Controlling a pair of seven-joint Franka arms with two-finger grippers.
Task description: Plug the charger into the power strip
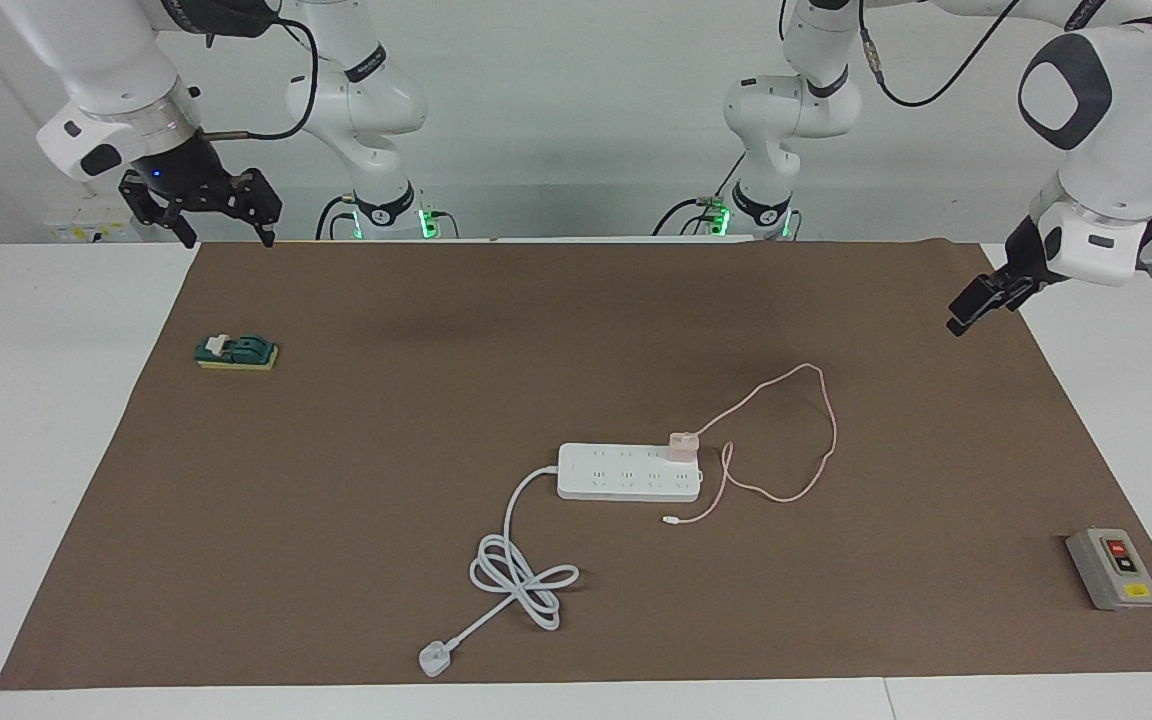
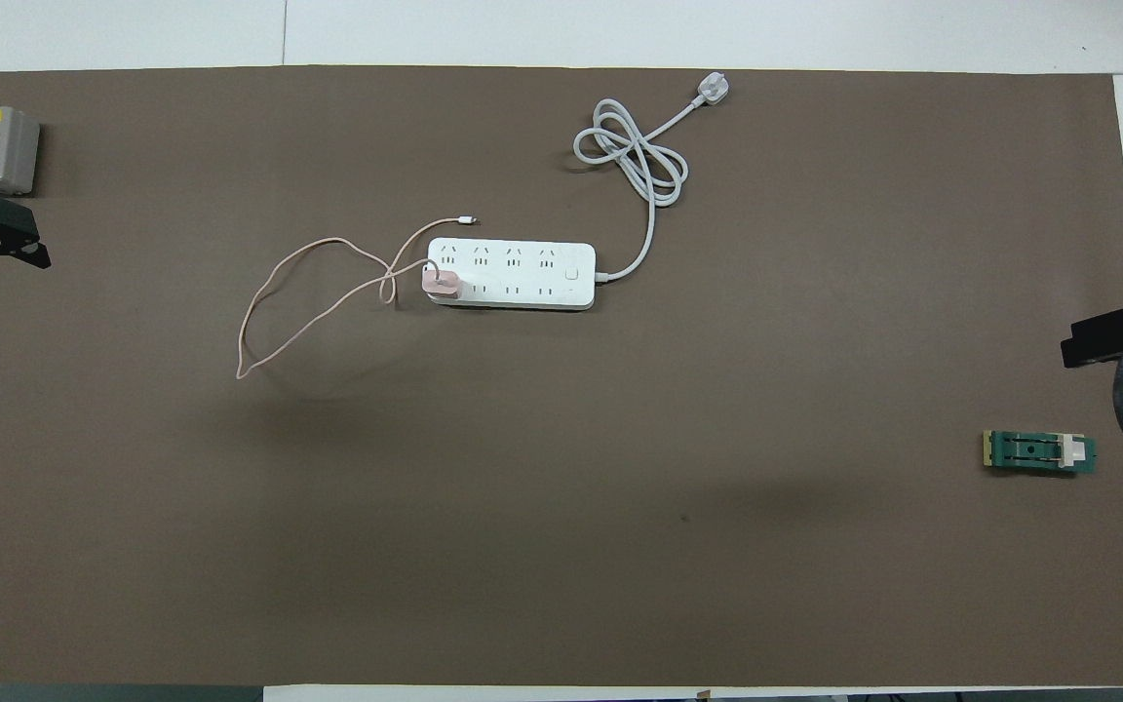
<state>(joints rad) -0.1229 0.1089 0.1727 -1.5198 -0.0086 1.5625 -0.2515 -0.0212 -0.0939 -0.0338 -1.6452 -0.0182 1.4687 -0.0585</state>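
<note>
The charger [image 1: 683, 446] sits plugged into the power strip [image 1: 626, 472], in the end socket of the row nearer to the robots, toward the left arm's end of the tabletop [image 1: 46, 420]. Its thin pink cable [image 1: 816, 440] loops over the brown mat [image 1: 386, 400] beside the strip. The left tool [image 1: 976, 305] hangs in the air over the mat's edge, well apart from the charger, fingers apart and holding nothing. The right tool [image 1: 221, 215] waits over the middle of the mat's edge at the right arm's end, fingers spread and empty, with a green block [image 1: 236, 352] on the mat not far from it
</note>
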